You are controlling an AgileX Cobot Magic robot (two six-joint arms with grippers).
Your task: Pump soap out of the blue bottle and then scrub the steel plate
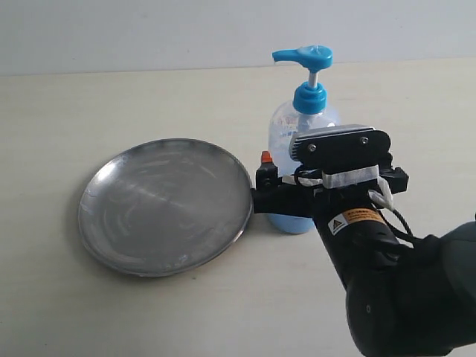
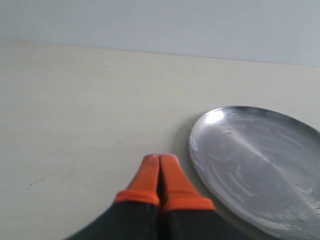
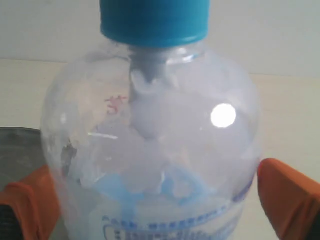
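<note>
Exterior view: one tall clear plastic pump bottle [image 1: 286, 134], bright blue pump head [image 1: 303, 56] and collar, upright on pale matte surface [image 1: 149, 97]. Light blue soap [image 1: 291, 222] pooled low inside, upper walls smeared whitish. One wide round dull steel plate [image 1: 167, 204], raised rim, streaky scuffed face, flat on surface just left of bottle. Right gripper [image 3: 160, 200]: orange-tipped jaws spread either side of bottle's body, one pad visibly clear of wall. Left gripper [image 2: 160, 175]: orange jaws pressed tip to tip, well above the surface.

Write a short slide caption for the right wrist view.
Right claw straddles the blue bottle, orange fingers on either side, steel plate beside it.
</note>
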